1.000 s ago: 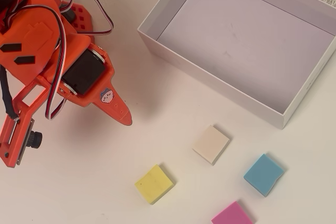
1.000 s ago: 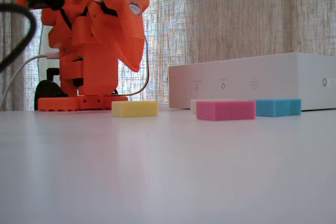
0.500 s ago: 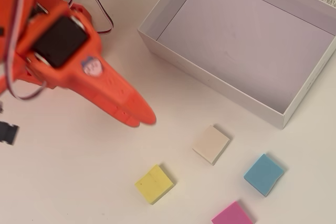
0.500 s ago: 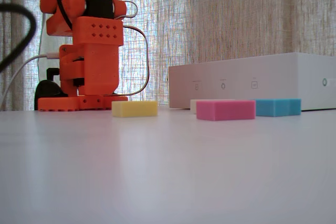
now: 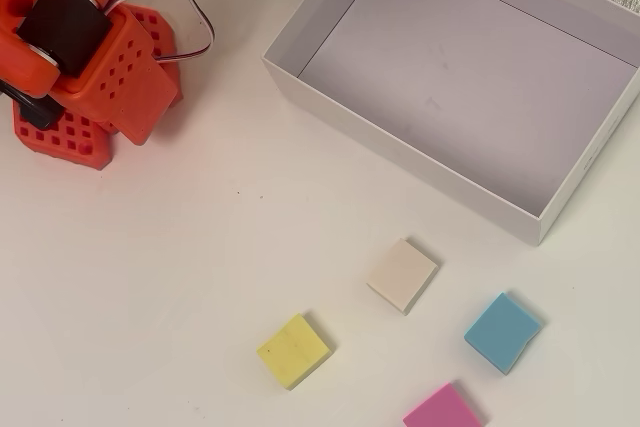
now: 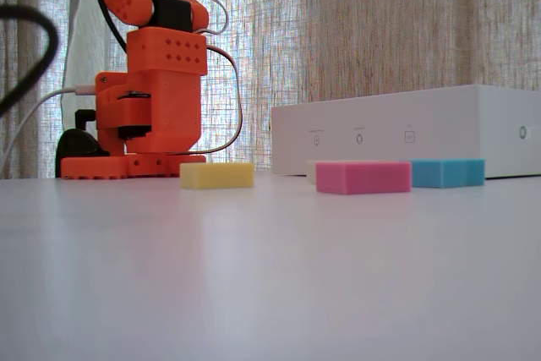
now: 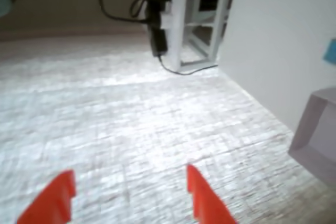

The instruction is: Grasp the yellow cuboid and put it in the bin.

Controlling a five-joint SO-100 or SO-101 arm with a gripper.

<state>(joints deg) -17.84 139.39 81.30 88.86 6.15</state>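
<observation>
The yellow cuboid lies flat on the white table, low in the overhead view and left of the other blocks in the fixed view. The bin, a white box with a lavender-grey floor, sits at the upper right and holds nothing. The orange arm stands at the top left, far from the cuboid, its upper part raised out of the fixed view. Only the blurred wrist view shows my gripper: two orange fingertips apart, nothing between them. The cuboid does not show there.
A cream block, a blue block and a pink block lie right of the cuboid, the cream one between it and the bin's near wall. Cables hang left of the arm base. A curtain backs the table.
The arm has unfolded and swung upward; its gripper end, which hung in front of the base a second ago, has risen out of the fixed view. The blocks and bin have not moved.
</observation>
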